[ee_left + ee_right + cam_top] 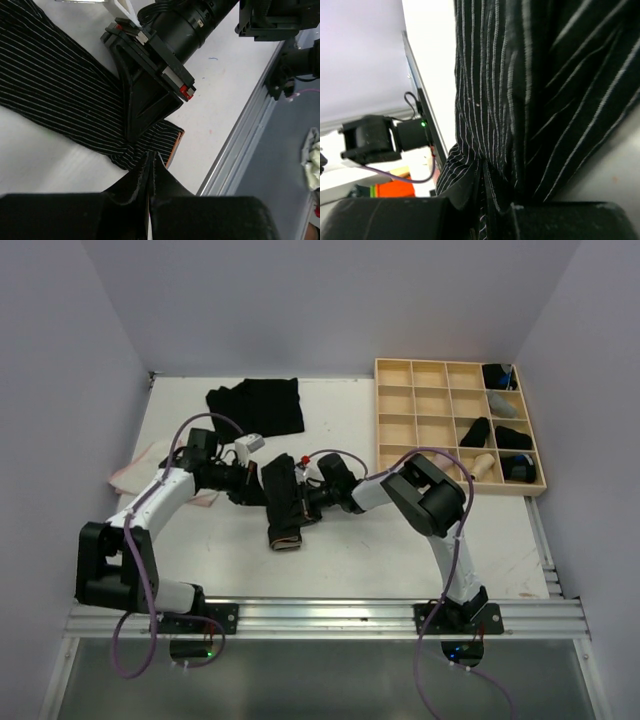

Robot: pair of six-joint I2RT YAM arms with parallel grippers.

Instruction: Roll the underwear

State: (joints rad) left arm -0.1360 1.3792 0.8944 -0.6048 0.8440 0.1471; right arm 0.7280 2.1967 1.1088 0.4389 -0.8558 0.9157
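Note:
A black underwear with thin white stripes lies in a long folded strip at the table's middle; its end has an orange edge. My two grippers meet over it from either side. The left gripper is shut, its tips in the air above the strip with no cloth seen between them. Opposite it, the right gripper is shut on the striped cloth, which bunches between its fingers. In the left wrist view that right gripper presses down on the strip.
A pile of plain black underwear lies at the back. A whitish pink-edged piece sits at the left edge, partly under the left arm. A pale wooden grid tray at the back right holds dark rolls.

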